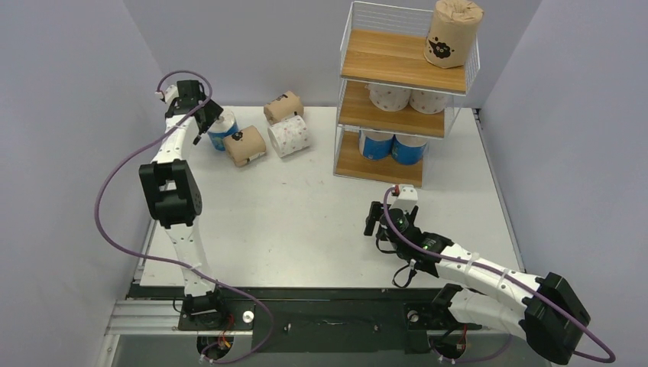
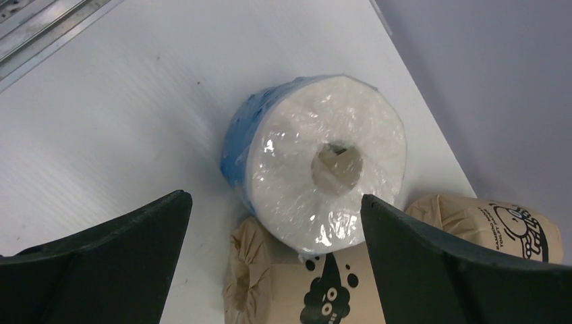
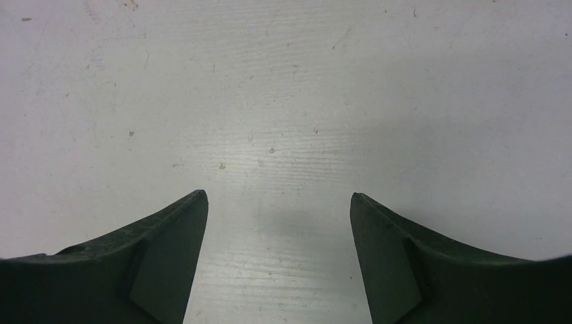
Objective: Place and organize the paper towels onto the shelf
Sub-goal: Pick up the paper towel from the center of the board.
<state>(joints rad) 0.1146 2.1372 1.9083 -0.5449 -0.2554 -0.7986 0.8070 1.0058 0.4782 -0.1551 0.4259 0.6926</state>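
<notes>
Left wrist view: the left gripper (image 2: 273,197), spread wide and empty, hovers straight over the blue-and-white roll (image 2: 317,162) near the table's (image 2: 101,101) far-left corner, its core hole facing the pincer.

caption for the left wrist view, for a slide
Open left end effector poised over a plastic-wrapped blue-and-white paper towel roll, brown wrapped rolls beside it, on a white table

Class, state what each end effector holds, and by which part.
Nothing is held. The left end effector is open above the blue-and-white roll; the right end effector is open over the table.
</notes>
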